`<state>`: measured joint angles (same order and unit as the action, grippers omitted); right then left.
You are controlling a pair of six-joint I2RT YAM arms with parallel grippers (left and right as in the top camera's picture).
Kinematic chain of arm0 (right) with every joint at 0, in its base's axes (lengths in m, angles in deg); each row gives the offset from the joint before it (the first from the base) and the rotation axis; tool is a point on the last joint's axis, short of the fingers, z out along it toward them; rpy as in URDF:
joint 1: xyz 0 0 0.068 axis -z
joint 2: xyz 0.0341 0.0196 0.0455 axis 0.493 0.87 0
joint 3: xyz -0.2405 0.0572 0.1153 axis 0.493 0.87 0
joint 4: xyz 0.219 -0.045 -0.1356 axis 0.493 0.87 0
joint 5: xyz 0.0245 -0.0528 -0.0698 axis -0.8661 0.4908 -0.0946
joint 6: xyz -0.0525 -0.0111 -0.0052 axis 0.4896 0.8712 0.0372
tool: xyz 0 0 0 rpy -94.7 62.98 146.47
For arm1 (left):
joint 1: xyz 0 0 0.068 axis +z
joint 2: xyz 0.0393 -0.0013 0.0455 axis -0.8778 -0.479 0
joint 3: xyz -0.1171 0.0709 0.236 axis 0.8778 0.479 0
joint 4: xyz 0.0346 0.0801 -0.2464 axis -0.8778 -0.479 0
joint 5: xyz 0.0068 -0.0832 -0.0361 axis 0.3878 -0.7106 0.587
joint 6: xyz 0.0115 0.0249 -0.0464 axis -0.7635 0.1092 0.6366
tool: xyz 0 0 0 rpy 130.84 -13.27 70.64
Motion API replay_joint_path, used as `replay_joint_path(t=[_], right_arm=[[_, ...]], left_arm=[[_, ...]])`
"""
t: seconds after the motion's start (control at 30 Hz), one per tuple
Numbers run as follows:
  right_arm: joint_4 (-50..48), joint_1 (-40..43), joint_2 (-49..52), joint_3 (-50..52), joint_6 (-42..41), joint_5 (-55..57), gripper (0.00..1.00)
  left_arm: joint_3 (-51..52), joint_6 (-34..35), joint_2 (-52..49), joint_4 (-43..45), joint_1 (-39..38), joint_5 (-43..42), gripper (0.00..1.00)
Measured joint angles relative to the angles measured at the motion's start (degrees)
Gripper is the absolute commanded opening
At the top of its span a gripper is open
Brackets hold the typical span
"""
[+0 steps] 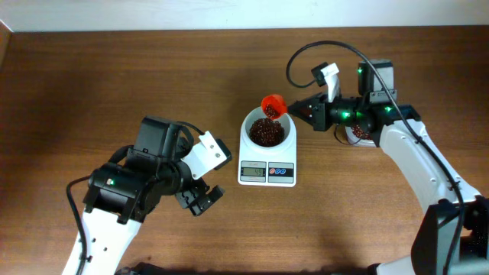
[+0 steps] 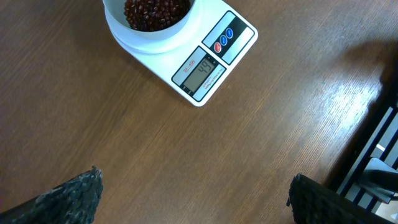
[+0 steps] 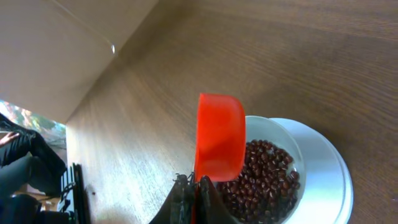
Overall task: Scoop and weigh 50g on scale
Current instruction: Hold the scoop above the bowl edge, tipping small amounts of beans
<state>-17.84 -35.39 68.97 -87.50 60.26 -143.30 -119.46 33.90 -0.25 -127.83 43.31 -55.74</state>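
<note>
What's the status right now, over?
Right gripper shut on orange scoop, over bowl. Left gripper open, empty. Beans in bowl on scale. Nothing in the way.

Beans point(image 1: 266, 133) lie in the bowl point(image 1: 246, 134) on the scale point(image 1: 267, 181).

The number 49 can be read on the grey display point(image 2: 200, 70) of the scale point(image 2: 245, 30). Tiny print is seen beside it, but it is too small to be read.

Brown wood-grain table point(image 1: 114, 76); pale wall point(image 1: 229, 11) beyond
</note>
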Motion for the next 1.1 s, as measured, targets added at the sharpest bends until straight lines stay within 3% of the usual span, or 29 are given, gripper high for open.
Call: replay_joint_path(t=[1.1], right_arm=[[2.0, 0.1, 0.0, 0.0, 3.4, 7.6, 0.04]], left_arm=[[0.0, 0.0, 0.0, 0.0, 0.0, 0.0, 0.99]])
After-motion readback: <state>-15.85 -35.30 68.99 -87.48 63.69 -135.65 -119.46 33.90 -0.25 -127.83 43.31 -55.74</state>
